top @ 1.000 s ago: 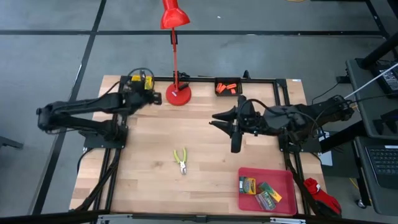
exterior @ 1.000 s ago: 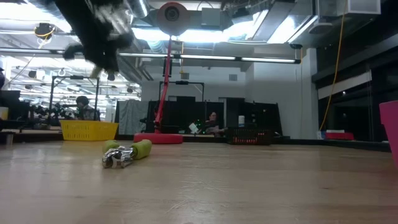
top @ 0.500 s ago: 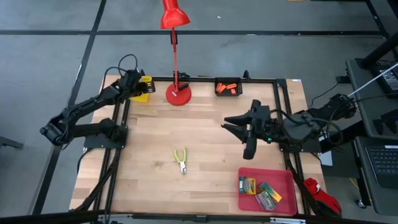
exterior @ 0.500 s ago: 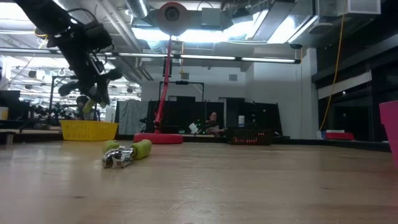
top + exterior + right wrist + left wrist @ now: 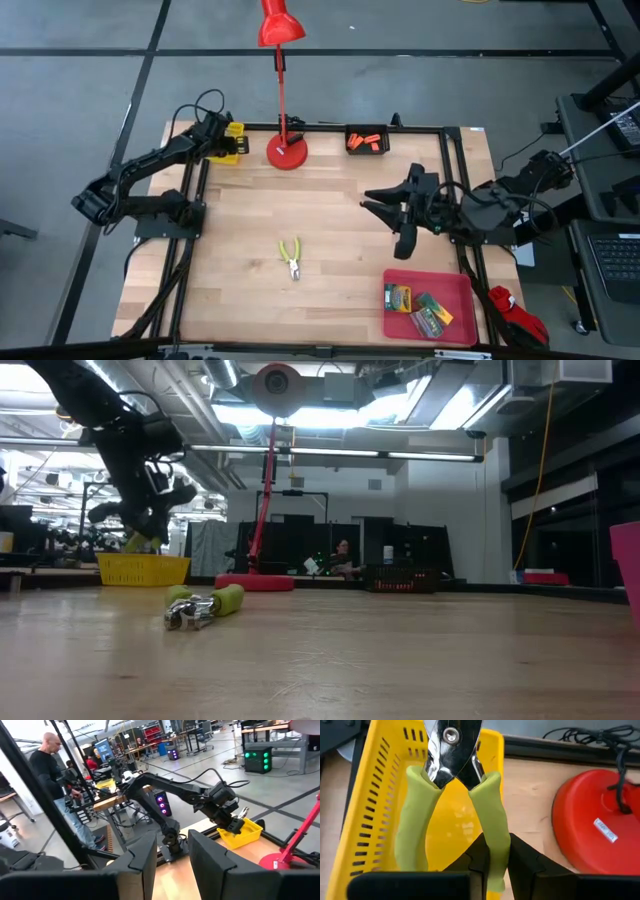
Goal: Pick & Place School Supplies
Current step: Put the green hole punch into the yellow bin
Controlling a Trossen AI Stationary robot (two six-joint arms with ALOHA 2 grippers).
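Note:
My left gripper hangs over the yellow tray at the table's far left corner, shut on a scissor-like tool with yellow-green handles. A second such tool lies flat mid-table, also seen in the low view. Printed packs lie in the red tray at the near right. Orange pieces sit in the black tray at the far edge. My right gripper hovers open over the table's right half, holding nothing. My left gripper pinches one green handle of the tool between its two fingers, near that handle's free end. The fingers come slanting down from above and lie along the handle. The tool is lifted, its metal head pointing away from the fingers over the yellow tray's inside.
The red desk lamp's base stands right beside the yellow tray, its stem rising above the far edge. A black frame runs round the table. Bare wood lies between the loose tool and the trays. People stand in the room beyond.
My left gripper, carrying the tool, has come down toward the yellow tray while its arm swung out toward the table's left edge. My right gripper has drawn back toward the right edge. The tool on the table has stayed put.

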